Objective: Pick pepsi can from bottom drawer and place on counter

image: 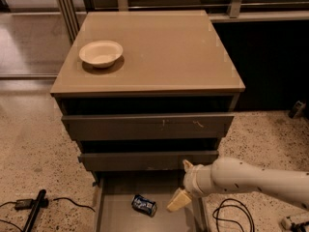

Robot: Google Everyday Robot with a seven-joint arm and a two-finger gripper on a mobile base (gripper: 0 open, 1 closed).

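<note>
**Gripper.** The gripper (pixel 182 183) hangs over the right part of the bottom drawer (pixel 118 219). Its jaws stand apart, with nothing between them. One finger points up and the other down.

**Task item.** The can (pixel 144 205) lies on its side on the drawer floor. It is near the lower finger, on the camera's left of it and slightly lower, and does not touch it.

**Containers.**
- The bottom drawer is pulled out, and the can is the only thing visible in it.
- The middle drawer front (pixel 145 159) sits behind the upper finger, and the top drawer front (pixel 149 125) is higher. What either drawer holds is not visible.
- The bowl (pixel 100 53) stands on the counter (pixel 169 47), well above the jaws and to the camera's left. It appears empty.

**Risks, as judged.**
- A can lying on its side rolls easily. If one finger touches it first, it could roll away across the flat floor.
- The jaws' opening does not appear lined up with the can's body, so closing now would probably miss it or pinch an end.
- The middle drawer front is behind the gripper, so a lift that drifts toward it could strike it.
- The drawer's right wall lies close beside the lower finger and could catch it.
- The bowl takes up only one corner of the counter and is unlikely to hinder placing the can.
</note>
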